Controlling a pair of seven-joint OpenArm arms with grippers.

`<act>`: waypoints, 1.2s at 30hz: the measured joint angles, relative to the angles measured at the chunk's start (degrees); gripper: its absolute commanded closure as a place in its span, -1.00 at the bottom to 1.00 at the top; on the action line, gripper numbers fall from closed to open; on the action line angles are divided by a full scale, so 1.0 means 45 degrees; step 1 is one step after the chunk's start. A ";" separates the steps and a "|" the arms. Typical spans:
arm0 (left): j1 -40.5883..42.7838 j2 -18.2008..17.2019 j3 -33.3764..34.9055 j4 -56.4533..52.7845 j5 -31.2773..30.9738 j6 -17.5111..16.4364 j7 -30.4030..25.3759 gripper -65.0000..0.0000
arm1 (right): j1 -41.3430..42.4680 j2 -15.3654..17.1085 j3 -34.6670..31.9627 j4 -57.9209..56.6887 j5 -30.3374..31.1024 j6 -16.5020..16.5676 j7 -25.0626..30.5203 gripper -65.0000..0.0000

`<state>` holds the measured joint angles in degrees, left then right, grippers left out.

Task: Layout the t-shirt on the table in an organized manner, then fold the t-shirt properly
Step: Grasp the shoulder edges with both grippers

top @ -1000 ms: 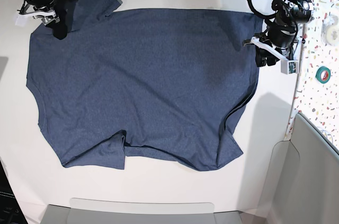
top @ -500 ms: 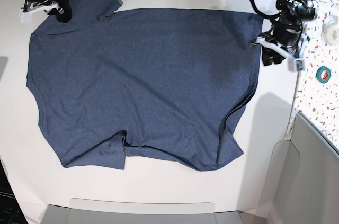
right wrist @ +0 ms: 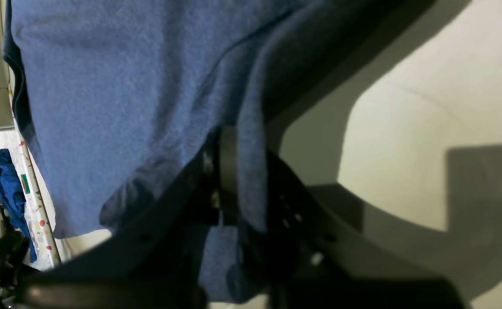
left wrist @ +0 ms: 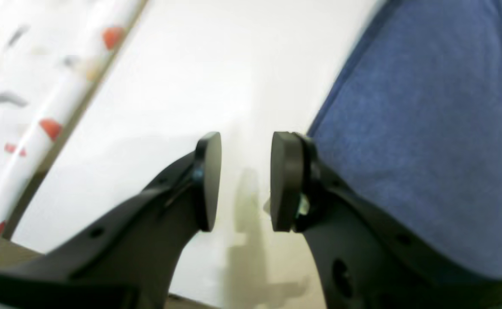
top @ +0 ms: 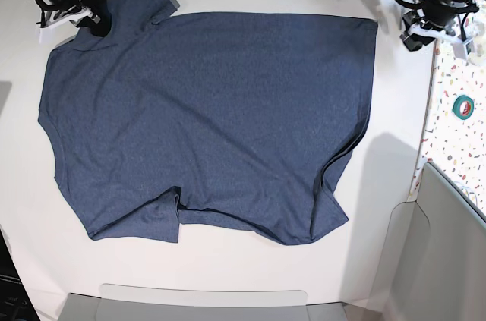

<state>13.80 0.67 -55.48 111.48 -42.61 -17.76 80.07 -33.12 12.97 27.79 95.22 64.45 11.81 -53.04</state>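
The dark navy t-shirt lies spread flat on the white table, plain side up, with one sleeve at the far left corner and a wrinkled sleeve at the near edge. My right gripper is at the shirt's far left corner, beside that sleeve. In the right wrist view this gripper is shut on a fold of the t-shirt. My left gripper hangs off the shirt's far right corner. In the left wrist view this gripper is open over bare table, with the t-shirt edge just beside one finger.
A narrow confetti-speckled surface runs along the right side with a green tape roll on it. Grey bins stand at the near edge and near right. Cables hang along the far edge.
My left arm has drawn away from the shirt's right edge toward the far right corner. My right gripper has shut on the cloth by the sleeve and shifted slightly farther back.
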 measured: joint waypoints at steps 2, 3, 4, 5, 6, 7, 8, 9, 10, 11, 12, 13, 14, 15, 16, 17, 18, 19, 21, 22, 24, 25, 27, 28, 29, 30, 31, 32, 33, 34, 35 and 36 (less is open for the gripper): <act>0.0005 -0.0160 -0.0107 -0.0369 -0.0767 -0.0005 -0.0092 0.39 | 0.0005 0.0005 -0.0010 0.0000 0.0010 0.0000 -0.0024 1.00; 0.0000 -0.0151 -0.0112 -0.0520 -0.1020 -0.0005 -0.0092 0.39 | 0.0010 0.0000 -0.0010 0.0000 0.0000 -0.0005 -0.0015 1.00; 0.0039 -0.0151 -0.0112 -0.0704 -0.1132 -0.0005 -0.0083 0.39 | 0.0000 0.0005 -0.0010 0.0000 0.0000 -0.0005 -0.0015 1.00; 0.0078 -0.0136 -0.0107 -0.0942 -0.1166 -0.0005 -0.0083 0.37 | -0.0010 0.0000 -0.0010 0.0000 0.0005 0.0000 -0.0015 1.00; 0.0248 -0.0117 -0.0097 -0.1171 -0.1171 -0.0005 -0.0097 0.34 | -0.0010 0.0000 -0.0010 0.0000 0.0005 0.0000 -0.0015 1.00; 0.0369 -0.0112 -0.0087 -0.1413 -0.1365 -0.0005 -0.0117 0.30 | -0.0015 0.0000 -0.0010 0.0000 0.0024 0.0000 -0.0015 1.00; 0.0491 -0.0097 -0.0087 -0.1710 -0.1535 -0.0005 -0.0083 0.27 | -0.0015 0.0000 -0.0010 0.0000 0.0044 0.0000 -0.0015 1.00; 0.0602 -0.0078 -0.0087 -0.2025 -0.1588 0.0000 -0.0039 0.24 | -0.0010 0.0000 -0.0010 0.0000 0.0039 0.0000 0.0000 1.00; 0.0665 -0.0078 0.0015 -0.2278 -0.1579 -0.0005 -0.0024 0.24 | -0.0010 0.0000 -0.0010 0.0000 0.0039 -0.0005 0.0019 1.00; 0.0704 -0.0083 0.0194 -0.2511 -0.1676 0.0000 -0.0034 0.24 | -0.0010 0.0005 -0.0010 0.0000 0.0039 -0.0005 0.0019 1.00; 0.0738 -0.0083 0.0325 -0.2647 -0.1953 -0.0005 -0.0063 0.24 | -0.0010 0.0005 -0.0010 0.0000 0.0039 -0.0005 0.0015 1.00; 0.0816 -0.0117 0.0500 -0.2778 -0.2181 0.0000 -0.0121 0.24 | -0.0015 0.0005 -0.0010 0.0000 0.0044 -0.0005 0.0019 1.00; 0.0850 -0.0117 0.0680 -0.2905 -0.2467 -0.0005 -0.0126 0.24 | -0.0015 0.0005 -0.0010 0.0000 0.0044 0.0000 0.0015 1.00; 0.0894 -0.0083 0.0792 -0.3011 -0.2710 -0.0049 -0.0131 0.24 | -0.0015 0.0005 -0.0010 0.0000 0.0044 -0.0005 0.0010 1.00; 0.0923 -0.0073 0.0894 -0.3079 -0.2788 -0.0053 -0.0155 0.24 | -0.0015 0.0005 -0.0010 0.0000 0.0044 -0.0005 0.0015 1.00; 0.0991 -0.0087 0.0991 -0.3118 -0.2890 -0.0049 -0.0185 0.24 | -0.0015 0.0005 -0.0010 0.0000 0.0044 -0.0005 0.0015 1.00; 0.1039 -0.0121 0.1141 -0.3177 -0.2948 -0.0053 -0.0189 0.24 | -0.0015 0.0005 -0.0010 0.0000 0.0044 -0.0005 0.0015 1.00; 0.1054 -0.0121 0.1277 -0.3235 -0.3021 -0.0053 -0.0199 0.24 | -0.0015 0.0005 -0.0015 0.0000 0.0044 -0.0005 0.0019 1.00; 0.1049 -0.0121 0.1457 -0.3313 -0.3118 -0.0058 -0.0272 0.24 | -0.0015 0.0005 -0.0024 0.0000 0.0044 -0.0005 0.0019 1.00; 0.1020 -0.0121 0.1511 -0.3342 -0.3143 -0.0058 -0.0272 0.24 | -0.0015 0.0005 -0.0024 0.0000 0.0044 -0.0005 0.0019 1.00; 0.1020 -0.0073 0.1671 -0.3390 -0.3167 -0.0058 -0.0282 0.24 | -0.0015 0.0005 -0.0024 0.0000 0.0044 -0.0005 0.0019 1.00; 0.1020 -0.0039 0.1671 -0.3385 -0.3162 -0.0058 -0.0282 0.24 | -0.0015 0.0005 -0.0029 0.0000 0.0044 -0.0005 0.0019 1.00; 0.1020 0.0029 0.1676 -0.3385 -0.3211 -0.0058 -0.0330 0.24 | -0.0015 0.0005 -0.0029 0.0000 0.0044 -0.0005 0.0019 1.00; 0.1020 0.0034 0.1676 -0.3385 -0.3215 -0.0063 -0.0374 0.24 | -0.0019 0.0005 -0.0029 0.0000 0.0044 -0.0005 0.0024 1.00; 0.1020 0.0034 0.1676 -0.3385 -0.3240 -0.0058 -0.0374 0.24 | -0.0015 0.0005 -0.0029 0.0000 0.0044 -0.0005 0.0024 1.00; 0.1020 0.0034 0.1676 -0.3385 -0.3240 -0.0058 -0.0369 0.24 | -0.0015 0.0005 -0.0029 0.0000 0.0044 -0.0005 0.0024 1.00; 0.1020 0.0034 0.1676 -0.3385 -0.3245 -0.0063 -0.0369 0.25 | -0.0015 0.0005 -0.0029 0.0000 0.0044 -0.0005 0.0024 1.00; 0.1020 0.0029 0.1676 -0.3385 -0.3245 -0.0063 -0.0364 0.27 | -0.0015 0.0010 -0.0029 0.0000 0.0044 -0.0005 0.0024 1.00; 0.1020 0.0029 0.1676 -0.3385 -0.3240 -0.0063 -0.0369 0.33 | -0.0015 0.0005 -0.0029 0.0000 0.0044 -0.0005 0.0024 1.00; 0.1020 0.0029 0.1676 -0.3390 -0.3201 -0.0058 -0.0374 0.41 | -0.0019 0.0005 -0.0029 0.0000 0.0044 -0.0005 0.0024 1.00; 0.1020 0.0029 0.1676 -0.3415 -0.3147 -0.0058 -0.0374 0.54 | -0.0063 0.0010 -0.0029 0.0000 0.0049 -0.0005 0.0083 1.00; 0.1020 0.0034 0.1676 -0.3434 -0.3113 -0.0053 -0.0369 0.67 | -0.0107 0.0005 -0.0034 0.0000 0.0053 0.0000 0.0121 1.00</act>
<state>18.39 0.82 -47.94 96.03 -56.62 -18.00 78.41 -33.61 12.99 27.64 95.22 64.69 11.81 -52.49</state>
